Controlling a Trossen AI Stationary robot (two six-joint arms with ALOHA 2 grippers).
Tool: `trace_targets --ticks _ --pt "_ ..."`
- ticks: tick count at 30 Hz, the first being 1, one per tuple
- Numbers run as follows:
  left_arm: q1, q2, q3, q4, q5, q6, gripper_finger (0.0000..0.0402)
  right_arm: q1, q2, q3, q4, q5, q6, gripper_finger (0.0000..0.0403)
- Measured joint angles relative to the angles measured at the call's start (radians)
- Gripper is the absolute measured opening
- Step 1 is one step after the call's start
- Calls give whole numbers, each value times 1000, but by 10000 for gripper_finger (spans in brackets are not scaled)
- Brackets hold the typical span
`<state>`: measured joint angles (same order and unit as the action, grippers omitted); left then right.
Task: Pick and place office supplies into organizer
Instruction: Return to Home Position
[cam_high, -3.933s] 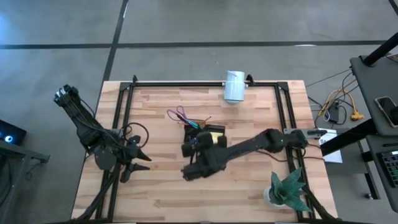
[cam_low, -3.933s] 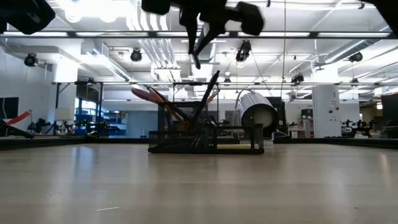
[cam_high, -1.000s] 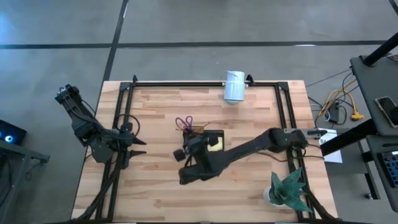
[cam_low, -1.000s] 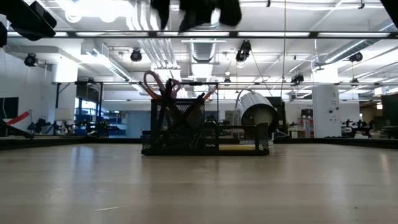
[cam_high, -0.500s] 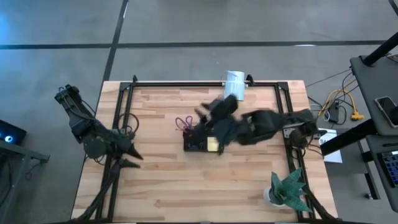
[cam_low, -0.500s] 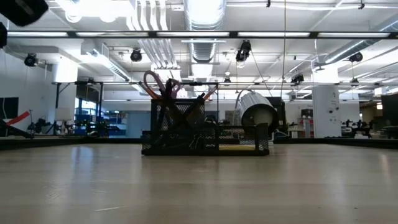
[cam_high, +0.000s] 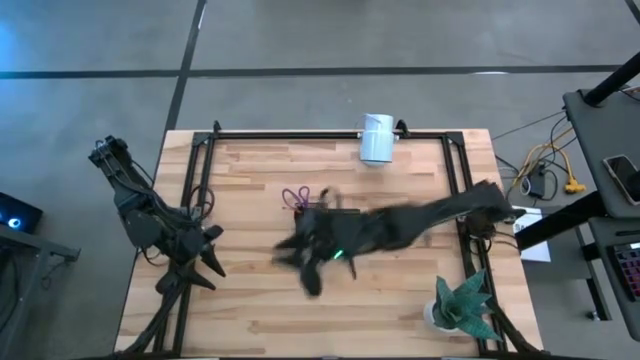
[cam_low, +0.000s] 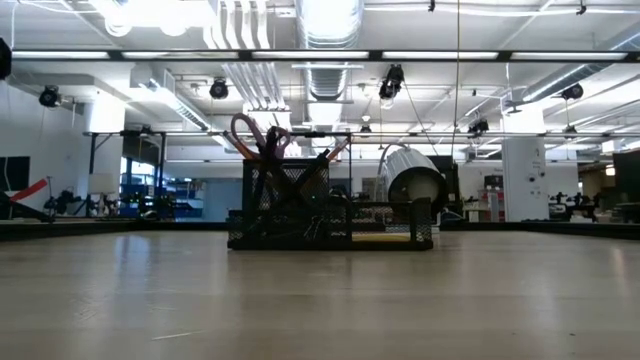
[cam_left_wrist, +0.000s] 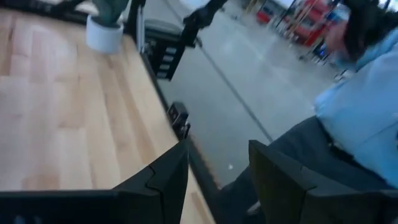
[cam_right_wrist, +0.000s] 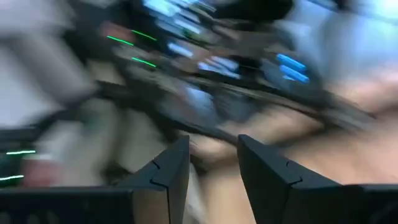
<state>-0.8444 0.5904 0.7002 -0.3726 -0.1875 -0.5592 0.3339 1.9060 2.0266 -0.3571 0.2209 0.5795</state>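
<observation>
The black mesh organizer (cam_low: 330, 215) stands mid-table. In the high view my blurred right arm covers most of it, and only its far edge shows. Purple-handled scissors (cam_low: 256, 136) stand in its tall compartment, handles up (cam_high: 295, 196), with pens beside them (cam_low: 322, 158). A yellow pad (cam_low: 382, 238) lies in the low compartment. My right gripper (cam_high: 300, 268) is open and empty, just left and near of the organizer, and it is also open in its wrist view (cam_right_wrist: 211, 168). My left gripper (cam_high: 215, 252) is open and empty at the table's left, as its wrist view (cam_left_wrist: 217, 174) also shows.
A white cylinder (cam_high: 378, 138) lies at the far edge, behind the organizer in the low view (cam_low: 415, 185). A green plant in a white pot (cam_high: 462, 305) stands at the near right corner. Black frame rails (cam_high: 330, 131) run along the table's sides. A person in light blue (cam_left_wrist: 360, 118) stands beyond the table.
My right arm has swung fast, first from the organizer's near side up over its far side, then back to its near left, and it is blurred now. My left gripper has drifted a little toward the near edge. The organizer has shifted a little toward the near edge.
</observation>
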Motion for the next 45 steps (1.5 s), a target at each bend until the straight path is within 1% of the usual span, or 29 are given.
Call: trace_targets --ticks 3,4,5,6,7,9,11,14,16,18,22,25,27,29,32,35,37,38,40,42,44,45 --pt "0 -13 -23 74 0 26 150 -22 50 -192 583 -205 -65 129" --pt "0 -20 -36 105 -1 40 150 -37 58 -246 723 -263 -54 130" --pt "0 -31 -55 143 -2 49 150 -53 58 -301 807 -294 -21 129" --pt "1 -42 -76 180 -5 61 150 -66 48 -351 832 -301 21 128" --pt "1 -52 -95 215 -5 71 150 -78 33 -403 828 -305 46 127" --pt "3 -73 -137 279 -6 92 150 -91 -11 -509 797 -303 43 124" --pt "3 -92 -176 320 -12 101 150 -97 -82 -608 776 -279 28 121" --pt "6 -147 -226 359 -56 152 150 -110 -318 -775 715 -214 -25 118" --pt "10 -213 -237 351 -117 208 150 -123 -474 -884 725 -193 -80 118" --pt "16 -282 -237 314 -196 263 150 -126 -600 -996 721 -182 -118 118" --pt "21 -422 -237 231 -362 380 150 -123 -785 -1192 682 -198 -172 116" --pt "21 -524 -238 112 -442 402 150 -147 -921 -1302 723 -188 -188 114" --pt "22 -570 -238 58 -487 403 150 -161 -971 -1371 730 -193 -197 114" --pt "22 -555 -232 13 -527 416 150 -185 -1010 -1449 711 -234 -219 114" --pt "25 -558 -224 52 -530 420 150 -256 -1089 -1534 839 -309 -237 116" --pt "25 -535 -278 175 -534 449 150 -333 -1120 -1619 941 -379 -235 118" --pt "25 -525 -333 298 -495 468 150 -379 -1123 -1674 958 -416 -236 118" --pt "25 -516 -364 360 -490 473 150 -396 -1118 -1683 1001 -421 -233 118" --pt "26 -475 -431 487 -500 477 150 -423 -1111 -1699 1058 -428 -215 116" --pt "27 -429 -483 616 -509 533 150 -443 -1080 -1694 1050 -468 -189 113" --pt "38 -413 -497 733 -540 595 150 -483 -1041 -1681 1020 -551 -182 111" --pt "46 -410 -497 758 -553 613 150 -509 -1025 -1659 1026 -604 -175 110"
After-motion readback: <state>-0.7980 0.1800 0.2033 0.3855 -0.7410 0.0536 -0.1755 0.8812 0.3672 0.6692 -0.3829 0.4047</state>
